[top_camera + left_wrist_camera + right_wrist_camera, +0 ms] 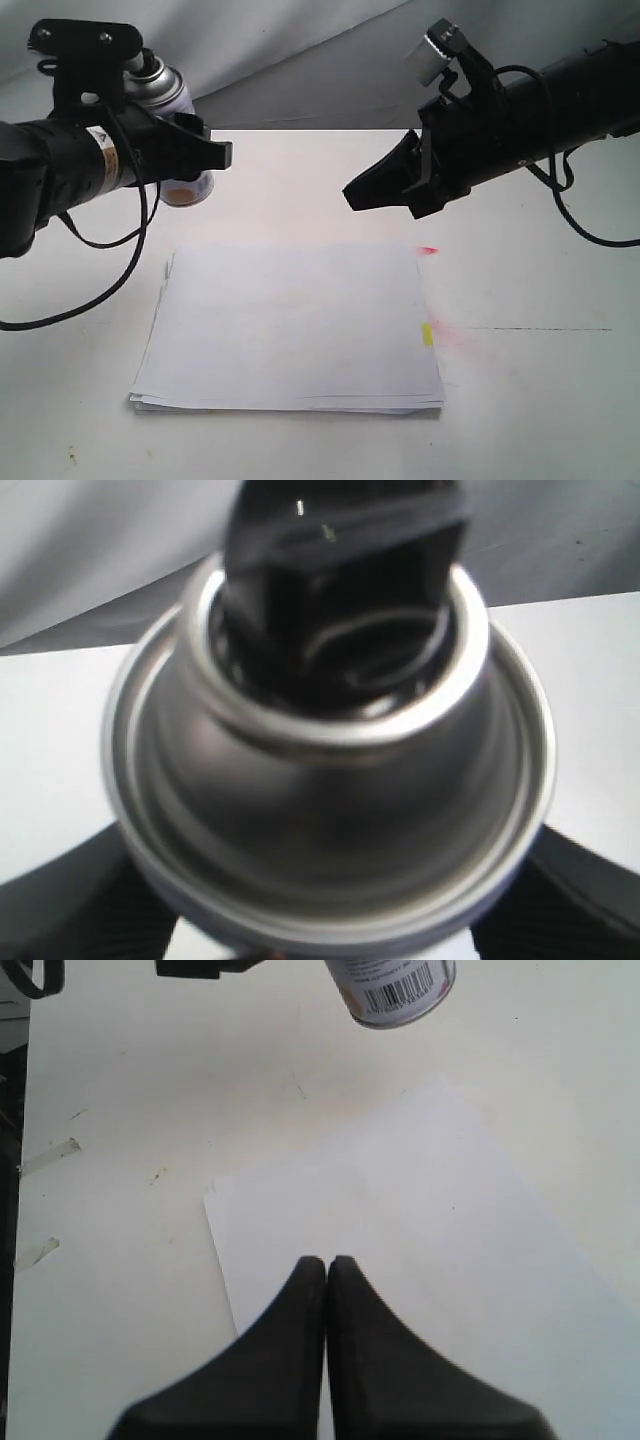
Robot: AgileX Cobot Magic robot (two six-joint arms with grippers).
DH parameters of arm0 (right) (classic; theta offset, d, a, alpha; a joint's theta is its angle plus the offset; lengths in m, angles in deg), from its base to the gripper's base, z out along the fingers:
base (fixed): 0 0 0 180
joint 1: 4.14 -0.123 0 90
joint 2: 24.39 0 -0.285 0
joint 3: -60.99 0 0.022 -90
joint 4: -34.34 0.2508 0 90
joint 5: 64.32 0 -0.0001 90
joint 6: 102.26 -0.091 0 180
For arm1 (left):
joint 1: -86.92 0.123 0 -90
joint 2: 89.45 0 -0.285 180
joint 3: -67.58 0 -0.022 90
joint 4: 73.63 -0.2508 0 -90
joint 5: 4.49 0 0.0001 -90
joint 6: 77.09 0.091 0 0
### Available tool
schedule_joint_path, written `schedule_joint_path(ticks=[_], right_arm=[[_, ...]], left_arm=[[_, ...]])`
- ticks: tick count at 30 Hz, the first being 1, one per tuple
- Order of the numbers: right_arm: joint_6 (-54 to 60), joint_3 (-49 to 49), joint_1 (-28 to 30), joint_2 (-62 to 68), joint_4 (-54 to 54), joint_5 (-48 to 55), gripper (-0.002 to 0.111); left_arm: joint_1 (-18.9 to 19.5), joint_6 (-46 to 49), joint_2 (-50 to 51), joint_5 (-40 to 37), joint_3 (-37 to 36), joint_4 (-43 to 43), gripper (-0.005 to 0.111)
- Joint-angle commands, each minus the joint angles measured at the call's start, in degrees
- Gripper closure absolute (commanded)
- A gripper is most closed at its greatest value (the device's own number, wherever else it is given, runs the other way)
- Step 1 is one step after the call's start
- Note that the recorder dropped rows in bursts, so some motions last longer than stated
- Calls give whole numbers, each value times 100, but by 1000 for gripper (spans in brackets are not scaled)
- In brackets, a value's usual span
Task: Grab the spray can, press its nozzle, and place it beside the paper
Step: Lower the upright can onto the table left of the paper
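Observation:
The spray can (178,100) hangs tilted in the air beyond the far left corner of the paper (290,330), its base (187,190) off the table. My left gripper (207,150) is shut on the can's body. In the left wrist view the silver shoulder (330,790) fills the picture, with the black nozzle (330,590) on top and dark fingers (70,905) on either side. My right gripper (352,195) is shut and empty, hovering above the paper's far right part, with nothing touching the nozzle. In the right wrist view its tips (326,1262) hang over the paper (430,1220), and the spray can (392,988) shows beyond.
The paper carries a yellow tab (427,334) on its right edge, and a red mark (428,250) lies on the table by its far right corner. Grey cloth (300,50) hangs behind the white table (540,400). Black cables (100,280) droop from both arms.

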Motion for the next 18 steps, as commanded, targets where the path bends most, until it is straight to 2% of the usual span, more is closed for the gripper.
schedule_joint_path(ticks=[1,3,7,12,15,18], right_arm=[[-32,33,5,-54,-56,58,108],[-32,33,5,-54,-56,58,108],[-32,33,5,-54,-56,58,108],[-32,33,5,-54,-56,58,108],[-32,33,5,-54,-56,58,108],[-32,33,5,-54,-56,58,108]], left_arm=[[151,-290,-93,-490,-80,-187,107],[359,-572,-93,-501,-80,-187,107],[1020,-898,-93,-460,-80,-187,107],[1884,-662,-93,370,-16,-187,107],[2218,-455,-47,1001,29,-187,107],[2359,-363,115,1168,79,-187,107]])
